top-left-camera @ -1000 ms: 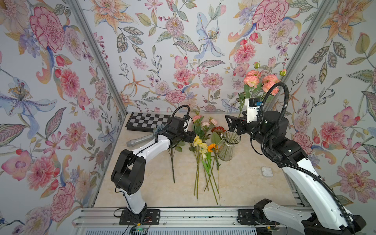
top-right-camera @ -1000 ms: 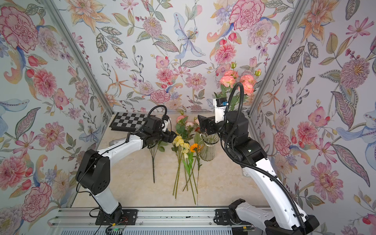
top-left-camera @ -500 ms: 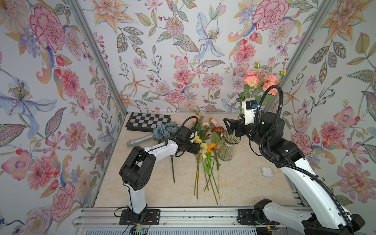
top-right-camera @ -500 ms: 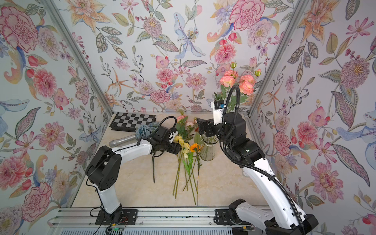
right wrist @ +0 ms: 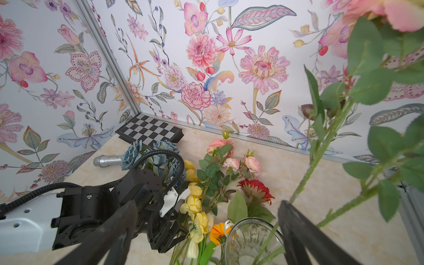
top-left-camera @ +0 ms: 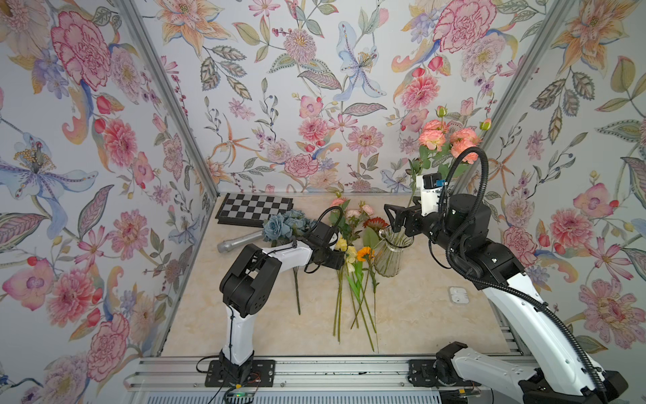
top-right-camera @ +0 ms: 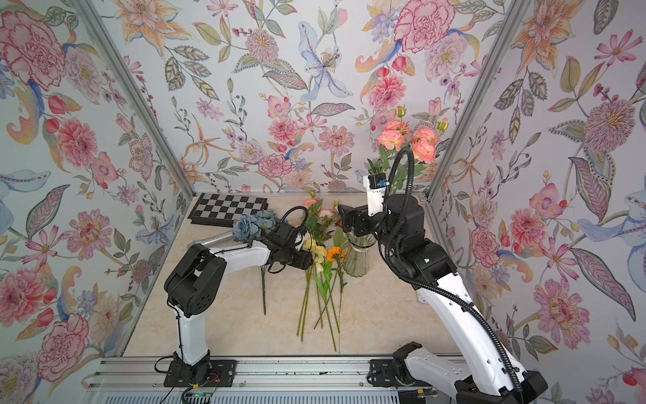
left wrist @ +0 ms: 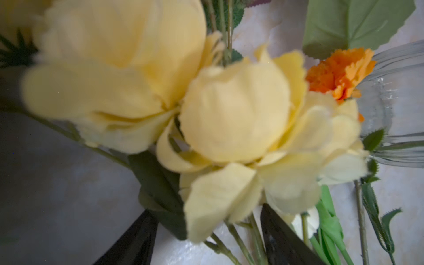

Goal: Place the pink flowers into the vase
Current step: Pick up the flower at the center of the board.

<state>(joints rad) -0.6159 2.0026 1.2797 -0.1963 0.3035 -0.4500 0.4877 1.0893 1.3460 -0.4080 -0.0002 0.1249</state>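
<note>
One spray of pink flowers [top-left-camera: 451, 138] stands upright in the vase [top-left-camera: 389, 255], its blooms high against the back right corner and its stem [right wrist: 321, 149] running down into the glass. A second pink spray [top-left-camera: 353, 210] lies on the table behind the vase. My right gripper [top-left-camera: 393, 218] hangs open well above the vase rim [right wrist: 250, 229], and the stem passes beside one finger without being held. My left gripper [top-left-camera: 341, 260] sits low over the yellow flowers [left wrist: 229, 114], fingers [left wrist: 137, 241] apart with their green stems between them.
Yellow flowers [top-left-camera: 344, 246], an orange flower [top-left-camera: 365, 253] and a red one [top-left-camera: 375, 222] lie left of the vase, stems towards the front. A dusty blue rose bunch [top-left-camera: 283, 227], grey metal cylinder [top-left-camera: 239, 241] and checkerboard [top-left-camera: 253, 208] sit back left. A small white object [top-left-camera: 458, 295] lies right.
My left gripper has come forward and down from beside the blue roses onto the yellow flowers, and its jaws have narrowed. The right gripper has barely moved.
</note>
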